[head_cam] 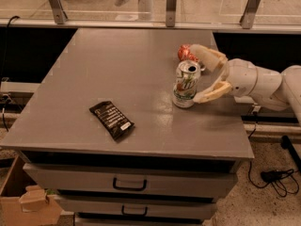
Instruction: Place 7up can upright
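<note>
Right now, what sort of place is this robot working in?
Probably a lab or workshop: a grey metal drawer cabinet, a glass partition on metal posts, loose cables on a speckled floor. The white gripper stands open around the upright silvery-green 7up can on top.

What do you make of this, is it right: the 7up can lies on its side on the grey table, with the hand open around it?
Not quite. The camera view shows the 7up can standing upright on the grey table, shiny top up, not on its side. The rest holds: the hand is open, with a finger on either side of the can.
</note>
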`<action>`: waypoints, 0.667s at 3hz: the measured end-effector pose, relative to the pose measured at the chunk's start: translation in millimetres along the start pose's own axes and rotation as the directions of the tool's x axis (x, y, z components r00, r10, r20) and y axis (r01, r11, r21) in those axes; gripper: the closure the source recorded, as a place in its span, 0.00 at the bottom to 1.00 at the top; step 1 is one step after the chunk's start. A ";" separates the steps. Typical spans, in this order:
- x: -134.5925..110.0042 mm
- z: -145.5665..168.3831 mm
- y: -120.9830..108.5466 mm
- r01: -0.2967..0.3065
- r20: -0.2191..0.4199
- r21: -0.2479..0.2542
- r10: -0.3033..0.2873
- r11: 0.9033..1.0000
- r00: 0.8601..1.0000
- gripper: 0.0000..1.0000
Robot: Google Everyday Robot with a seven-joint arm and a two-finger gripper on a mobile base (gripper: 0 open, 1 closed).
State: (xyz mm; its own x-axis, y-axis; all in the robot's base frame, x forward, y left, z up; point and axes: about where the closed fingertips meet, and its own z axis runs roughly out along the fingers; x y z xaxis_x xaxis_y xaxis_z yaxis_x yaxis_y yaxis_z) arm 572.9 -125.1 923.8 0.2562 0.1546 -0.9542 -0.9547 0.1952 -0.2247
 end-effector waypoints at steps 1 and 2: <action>-27.5 -23.9 -20.5 0.059 -0.130 0.032 -0.055 0.998 0.990 0.00; -86.2 -55.9 -58.8 0.201 -0.338 0.110 -0.154 0.973 0.929 0.00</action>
State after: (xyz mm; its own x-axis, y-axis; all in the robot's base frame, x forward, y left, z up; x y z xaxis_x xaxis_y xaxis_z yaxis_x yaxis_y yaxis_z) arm 598.5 -204.0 1008.2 0.3339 -0.2134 -0.9181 -0.8610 0.3275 -0.3892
